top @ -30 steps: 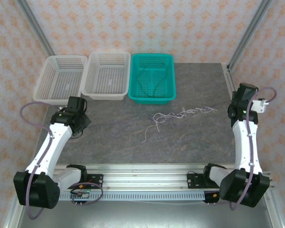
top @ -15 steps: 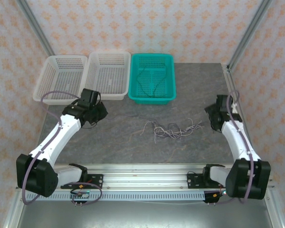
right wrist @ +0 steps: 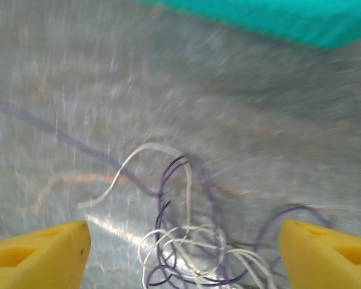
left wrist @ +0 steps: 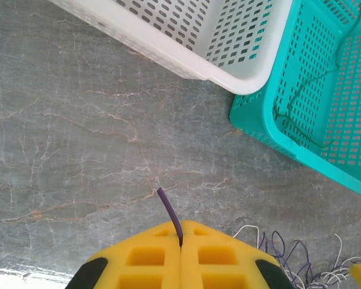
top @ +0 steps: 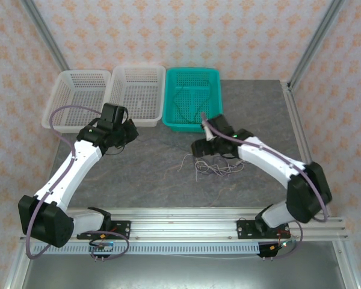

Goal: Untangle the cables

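Separation partly achieved: the green cable point(top: 191, 115) lay alone in the teal basket point(top: 192, 71), while the purple cable point(left wrist: 168, 209) and whitish cable point(right wrist: 141, 150) lay knotted on the desk point(top: 138, 177). The left end effector point(left wrist: 180, 233) pinched the purple end; the right end effector point(right wrist: 183, 236) hung wide open above the knot.

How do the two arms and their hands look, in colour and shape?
Both the left arm and the right arm have white links, black joints and black bases. A thin lilac hose runs along each. The left hand and right hand have blocky yellow fingers with square recesses.
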